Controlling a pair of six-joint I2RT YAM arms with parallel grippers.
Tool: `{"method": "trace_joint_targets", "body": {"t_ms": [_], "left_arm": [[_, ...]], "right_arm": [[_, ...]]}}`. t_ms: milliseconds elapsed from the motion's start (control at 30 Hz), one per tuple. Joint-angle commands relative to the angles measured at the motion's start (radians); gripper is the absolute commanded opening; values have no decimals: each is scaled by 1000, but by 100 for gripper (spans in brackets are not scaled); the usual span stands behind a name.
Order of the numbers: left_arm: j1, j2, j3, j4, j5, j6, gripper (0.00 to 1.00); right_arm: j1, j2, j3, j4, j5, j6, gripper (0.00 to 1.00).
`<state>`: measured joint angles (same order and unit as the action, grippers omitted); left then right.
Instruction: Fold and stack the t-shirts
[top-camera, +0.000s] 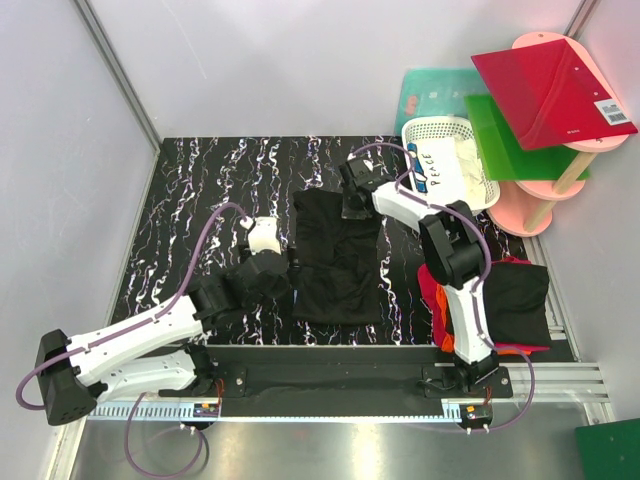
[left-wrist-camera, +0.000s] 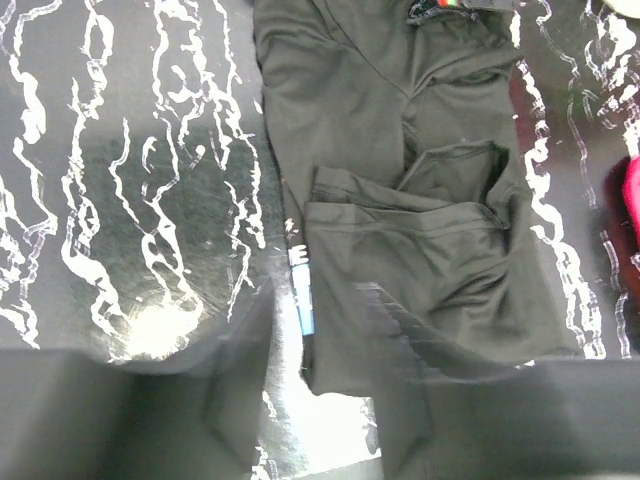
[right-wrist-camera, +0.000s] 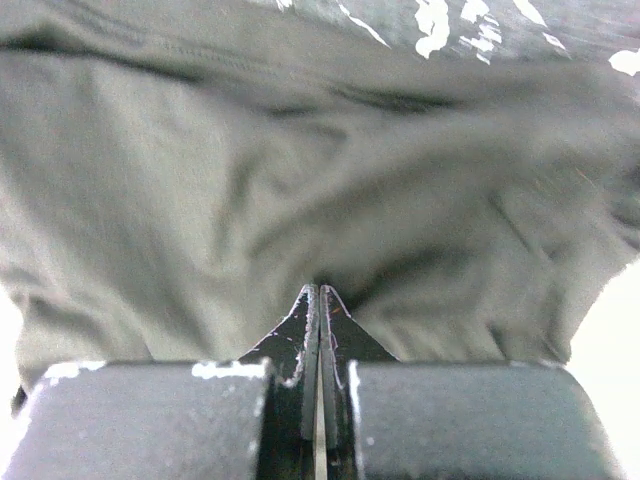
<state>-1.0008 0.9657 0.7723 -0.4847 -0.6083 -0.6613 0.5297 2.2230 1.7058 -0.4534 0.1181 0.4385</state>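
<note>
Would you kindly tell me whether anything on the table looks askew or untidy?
Yes: the black t-shirt in the middle of the table is only roughly folded, with a bunched, creased flap across it and uneven edges.

Table: the table (top-camera: 200, 190) was black with white veining.
Black t-shirt: the black t-shirt (top-camera: 335, 255) lay partly folded at the table's middle, long axis running near to far, between the two arms.
Left gripper: the left gripper (top-camera: 282, 270) was raised at the shirt's left edge, clear of the cloth.
Right gripper: the right gripper (top-camera: 355, 198) was at the shirt's far right corner, on the cloth.
Stack: the stack (top-camera: 515, 300), black on top with red and orange beneath, lay at the right, behind the right arm.
Basket: the white basket (top-camera: 440, 128) stood at the far right corner.
Boards: a red board (top-camera: 550, 85) and a green board (top-camera: 510, 145) rested on a pink stand (top-camera: 545, 195).
</note>
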Motion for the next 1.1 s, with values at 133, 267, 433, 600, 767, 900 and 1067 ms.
{"method": "trace_joint_targets", "body": {"t_ms": [133,267,433,600,767,900,1067], "left_arm": [[5,-24,-36,63,50,-43,99],[5,-1,-99,74,117,-102,99],[7,19,-215,127,195,-214,80],[7,31,-307,228,266,-287,77],[8,91,-344,297,338,-330,96],[7,111,-373,354,384,-356,92],[7,91,-412,377,394,-370,89]], "right_arm": [[16,-465,-182,81,109,-55,0],[15,-656,-334,82,114,-37,0],[15,-900,-612,93,25,14,0],[16,-1058,-853,145,-73,86,6],[15,-1094,-966,159,-113,143,6],[16,-1112,-1037,197,-217,210,7],[16,-1131,-1149,248,-325,307,71]]}}
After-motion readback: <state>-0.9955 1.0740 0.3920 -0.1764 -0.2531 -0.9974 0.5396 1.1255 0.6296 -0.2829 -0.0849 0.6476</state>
